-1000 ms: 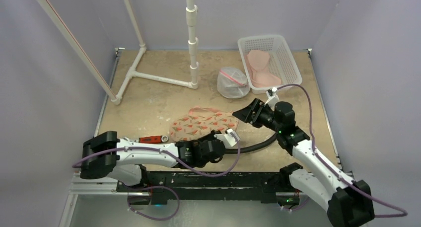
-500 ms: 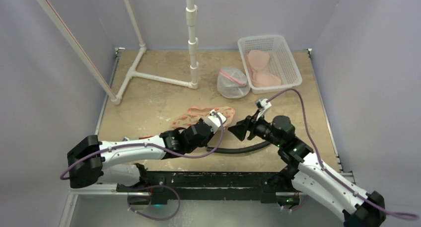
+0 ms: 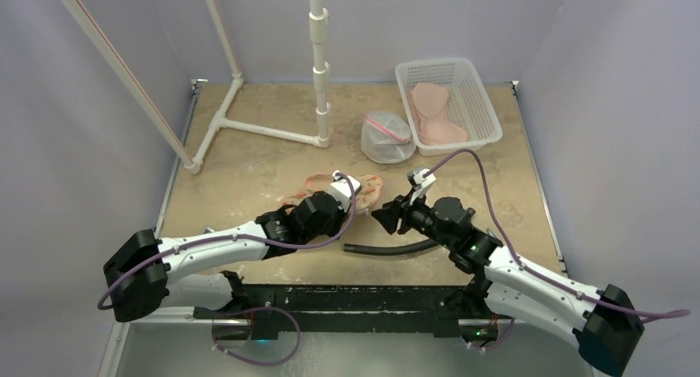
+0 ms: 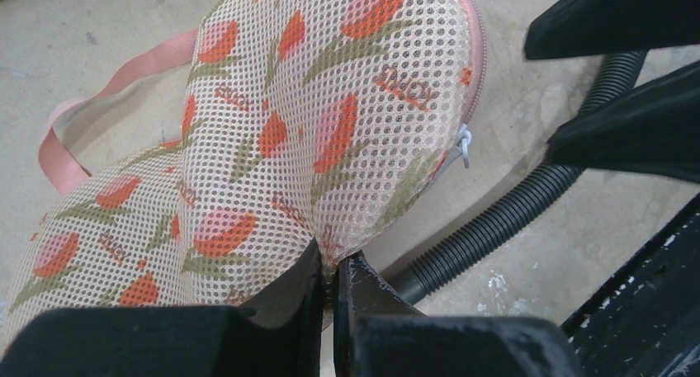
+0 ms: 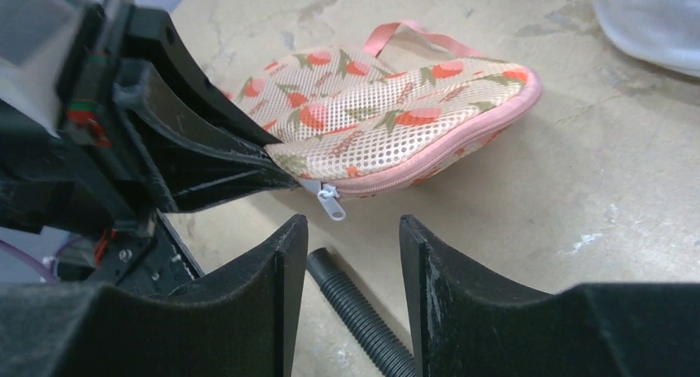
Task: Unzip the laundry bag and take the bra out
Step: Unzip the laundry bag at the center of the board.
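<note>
Right wrist view: zipper pull (image 5: 333, 202) hangs just beyond right gripper (image 5: 353, 228), jaws parted. Laundry bag (image 5: 388, 121) corner is clamped by left gripper (image 4: 333, 260). Pull is best centred between jaws before closing.

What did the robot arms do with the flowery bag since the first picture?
The left gripper, pinching the bag, moved away from the robot's base and dragged the bag along, so it no longer lies flat. The right gripper swung in toward the left arm and narrowed its jaws. It is open, just short of the zipper pull. The basket and white mesh pouch stayed put.
</note>
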